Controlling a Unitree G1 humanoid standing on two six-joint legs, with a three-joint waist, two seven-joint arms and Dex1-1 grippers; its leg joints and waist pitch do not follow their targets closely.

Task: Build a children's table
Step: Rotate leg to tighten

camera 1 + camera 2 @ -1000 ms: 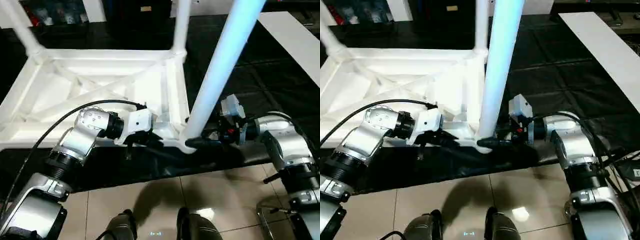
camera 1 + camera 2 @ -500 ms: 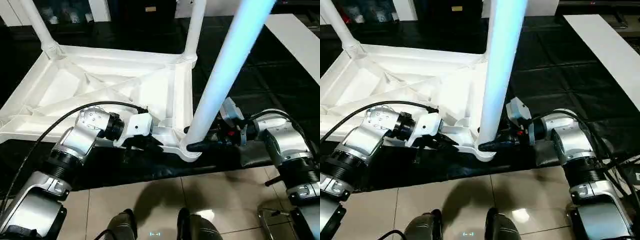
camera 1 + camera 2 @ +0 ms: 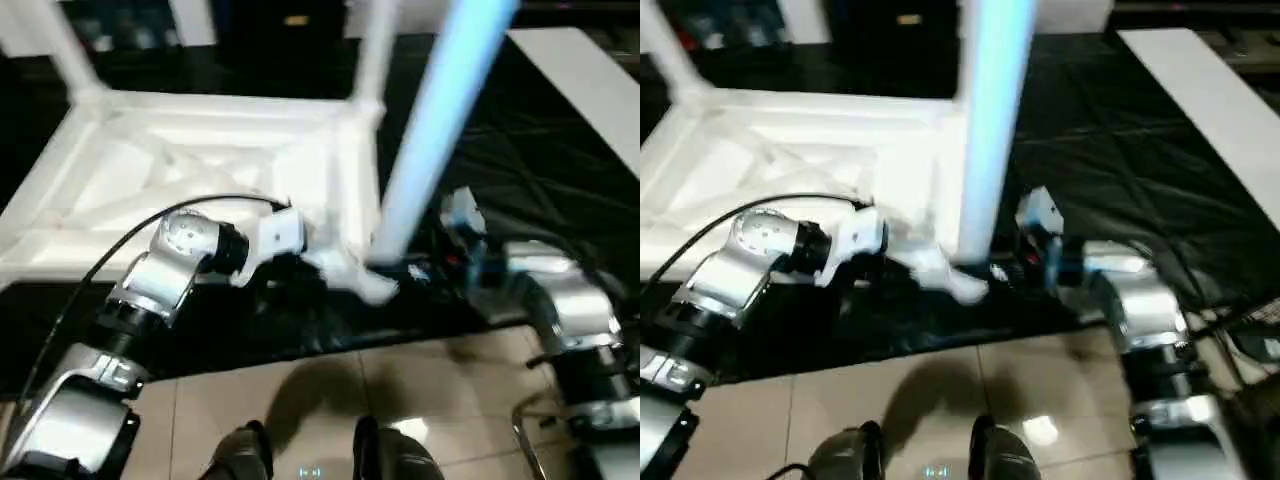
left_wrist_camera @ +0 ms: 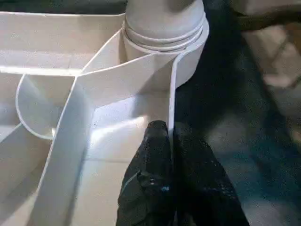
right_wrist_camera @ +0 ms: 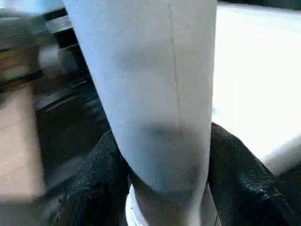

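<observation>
The children's table (image 3: 200,170) lies upside down on the black work table, its ribbed underside up. One white leg (image 3: 430,130) stands in the near right corner socket (image 4: 164,28). Two more legs rise at the far corners (image 3: 370,50). My left gripper (image 4: 170,136) is shut on the thin rim wall of the top, just beside that socket. My right gripper (image 5: 164,155) grips the standing leg low down, one black finger (image 5: 94,174) pressed on each side of it. In the eye views, both grippers meet at the near corner (image 3: 375,288).
The black-covered work table (image 3: 520,150) ends just in front of the near corner, with tiled floor (image 3: 330,400) below. A long white board (image 3: 580,90) lies at the right. A black cable (image 3: 120,250) loops over my left forearm.
My right gripper's fingers have drawn in against the leg. The left gripper keeps its hold on the rim. The table, the leg and my right arm are blurred with motion.
</observation>
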